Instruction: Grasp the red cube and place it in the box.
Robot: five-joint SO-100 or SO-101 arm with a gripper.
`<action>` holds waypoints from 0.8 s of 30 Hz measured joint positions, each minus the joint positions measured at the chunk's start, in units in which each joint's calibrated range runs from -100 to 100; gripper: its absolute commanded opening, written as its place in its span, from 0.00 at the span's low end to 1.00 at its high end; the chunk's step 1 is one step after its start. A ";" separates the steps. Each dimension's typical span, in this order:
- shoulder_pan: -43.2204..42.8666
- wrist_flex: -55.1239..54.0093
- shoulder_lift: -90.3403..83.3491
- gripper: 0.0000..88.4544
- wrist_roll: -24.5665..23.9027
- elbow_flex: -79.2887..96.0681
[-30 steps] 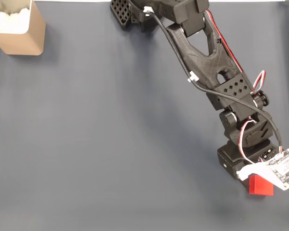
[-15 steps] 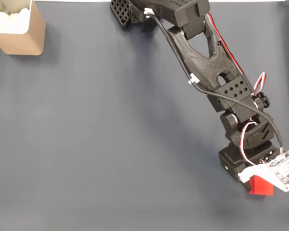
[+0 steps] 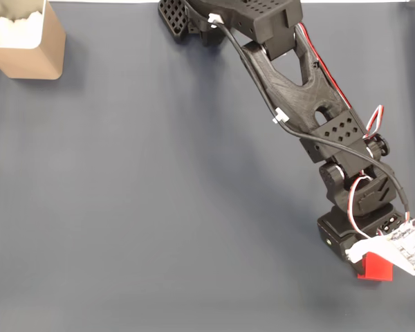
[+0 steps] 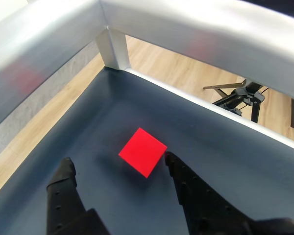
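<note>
In the fixed view the arm (image 3: 297, 90) reached from the 12 o'clock edge of the dark mat (image 3: 159, 207) out toward 5 o'clock, its wrist hanging over the cube (image 3: 375, 268), which peeked out red beneath the white camera board (image 3: 404, 245). The box (image 3: 28, 41) sat far off in the 10 o'clock corner, well apart from everything else.

In the wrist view the gripper (image 4: 118, 168) had its jaws spread wide, with nothing between them yet. The cube (image 4: 142, 152) lay on the mat just ahead of the gap, its top face turned like a diamond, nearer the finger at 3 o'clock (image 4: 186, 181) than the one at 9 o'clock (image 4: 63, 181); whether the right finger touched it could not be told.

The step in hand looked like the final approach before the grasp. To do it well, the gripper likely needed to go lower and a little forward so the cube sat between the pads, not past their tips. Since the cube presented corners, a small wrist roll to meet flat faces would probably grip better; closing on corners risked twisting it or squeezing it out. Centring slightly toward 3 o'clock would keep one finger from pushing it sideways first.
</note>
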 measured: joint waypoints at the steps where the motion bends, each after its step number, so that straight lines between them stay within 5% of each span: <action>1: -0.15 0.00 0.00 0.48 -0.10 0.00; 24: -1.71 0.00 0.00 0.48 -0.10 -1.08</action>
